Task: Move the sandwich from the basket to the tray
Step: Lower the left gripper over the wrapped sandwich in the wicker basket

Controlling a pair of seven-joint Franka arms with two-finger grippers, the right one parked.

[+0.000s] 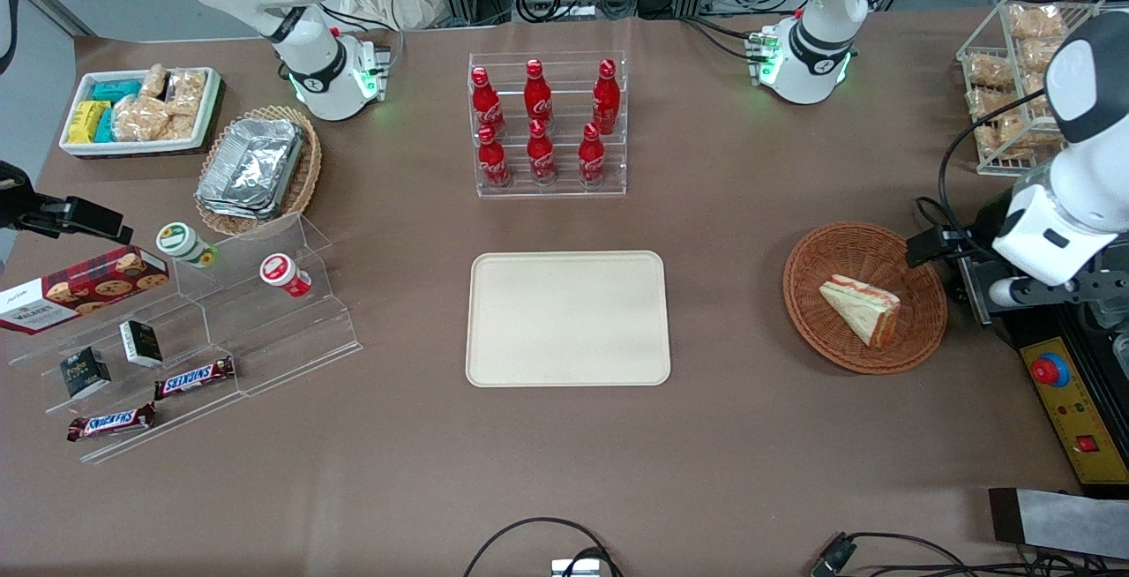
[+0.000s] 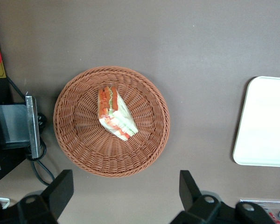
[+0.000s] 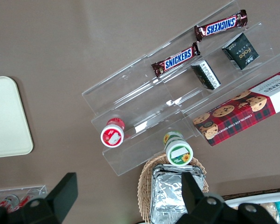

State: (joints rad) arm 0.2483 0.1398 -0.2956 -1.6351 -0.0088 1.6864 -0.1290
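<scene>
The gripper [image 2: 123,196], wide open and empty, hangs apparently high above the basket [image 2: 111,158]; the sandwich [image 2: 115,114] lies below, off-centre.

We see only the 2 spread fingers [image 2: 60,191] of the gripper [image 2: 126,196] in the left wrist view, its body cut off; the tray [image 2: 266,126] runs past the edge.

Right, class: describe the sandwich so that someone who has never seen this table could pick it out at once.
Start at the cream tray mid-table, then look toward the working arm's end for the round reddish-brown wicker basket. In it lies the sandwich, below the open gripper. It is the only pale bread wedge with red-orange filling; the other basket holds foil containers.
</scene>
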